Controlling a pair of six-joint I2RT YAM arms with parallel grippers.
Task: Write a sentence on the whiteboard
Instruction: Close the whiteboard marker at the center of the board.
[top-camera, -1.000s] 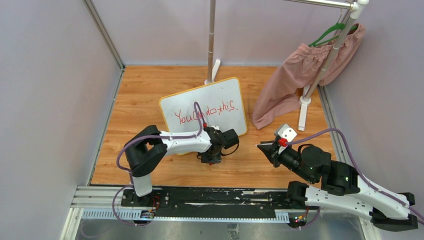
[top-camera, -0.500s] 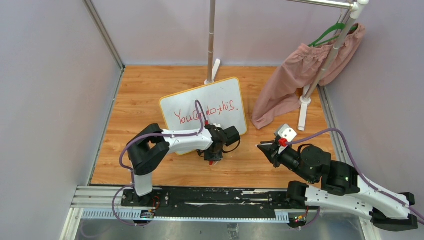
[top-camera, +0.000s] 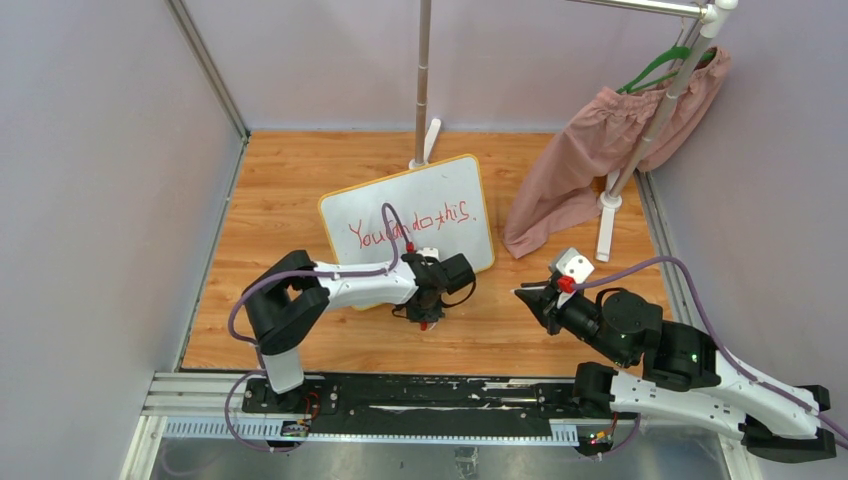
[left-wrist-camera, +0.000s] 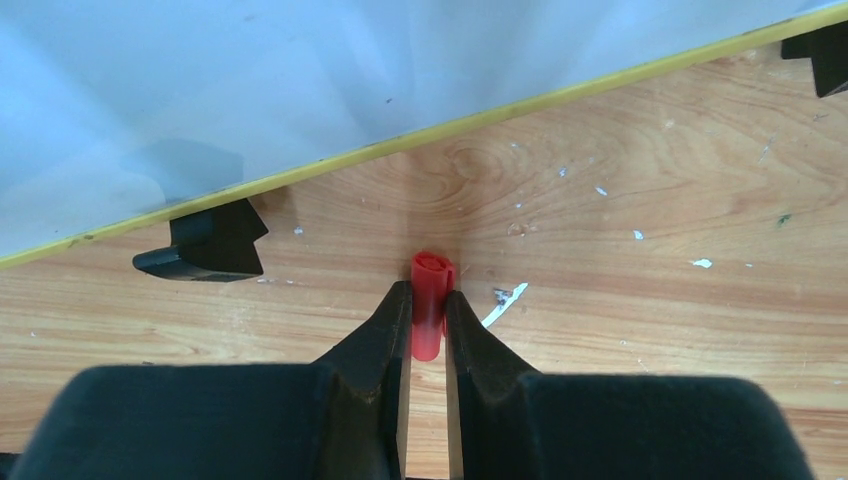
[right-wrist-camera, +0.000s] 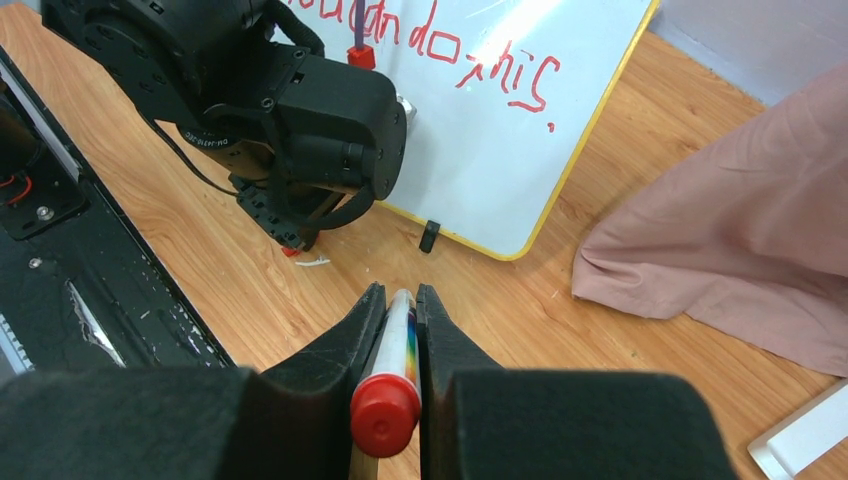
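At centre frame, a small red cylindrical cap (left-wrist-camera: 432, 303) is pinched by the left gripper (top-camera: 427, 316) just below the flat, glossy whiteboard (top-camera: 440, 195), where the red sentence (top-camera: 410, 224) is seen. At lower right, a slim marker (right-wrist-camera: 396, 358) with a round red end is clamped in the right gripper (top-camera: 527, 297).

The right gripper (right-wrist-camera: 400, 320) at 6 o'clock is clamped on a marker (right-wrist-camera: 392, 378) with a red end and rainbow-striped barrel. The whiteboard (right-wrist-camera: 500, 150) lies at 12 o'clock, red sentence (right-wrist-camera: 455, 45) across it. The left arm (right-wrist-camera: 250, 90) sits at 10 o'clock, overlapping the board. Pink cloth (right-wrist-camera: 740, 240) spreads at 3 o'clock.
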